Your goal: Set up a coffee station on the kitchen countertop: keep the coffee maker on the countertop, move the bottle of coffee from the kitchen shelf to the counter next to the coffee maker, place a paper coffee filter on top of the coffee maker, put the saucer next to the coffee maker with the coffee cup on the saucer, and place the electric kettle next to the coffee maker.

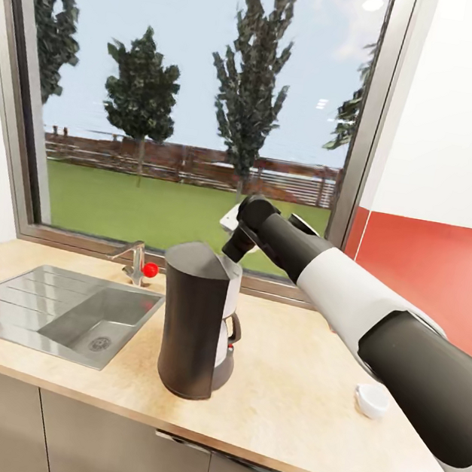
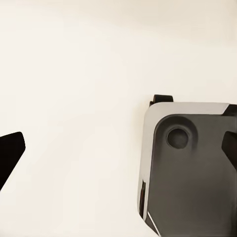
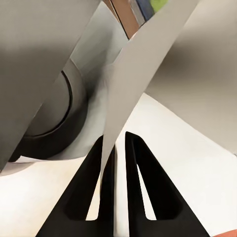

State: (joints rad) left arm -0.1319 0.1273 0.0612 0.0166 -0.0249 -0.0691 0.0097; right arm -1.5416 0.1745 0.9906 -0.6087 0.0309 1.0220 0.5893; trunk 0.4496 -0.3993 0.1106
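Note:
The tall dark grey coffee maker [image 1: 196, 321] stands on the wood-grain countertop [image 1: 293, 405], just right of the sink. My right arm reaches in from the right, and my right gripper [image 1: 234, 254] points down at the back of the machine's top. In the right wrist view this gripper [image 3: 120, 148] is shut on the white paper coffee filter [image 3: 143, 74], which stands up beside the coffee maker's rounded grey top [image 3: 49, 103]. A small white coffee cup [image 1: 371, 400] sits on the counter to the right, partly behind my arm. My left gripper [image 2: 118, 150] is open, holding nothing.
A steel sink [image 1: 56, 310] with a tap and red knob [image 1: 150, 270] is set into the counter's left part. A large window [image 1: 195, 108] runs behind the counter, with a red and white wall [image 1: 430, 259] to the right. The left wrist view shows a grey, white-edged panel [image 2: 192, 173].

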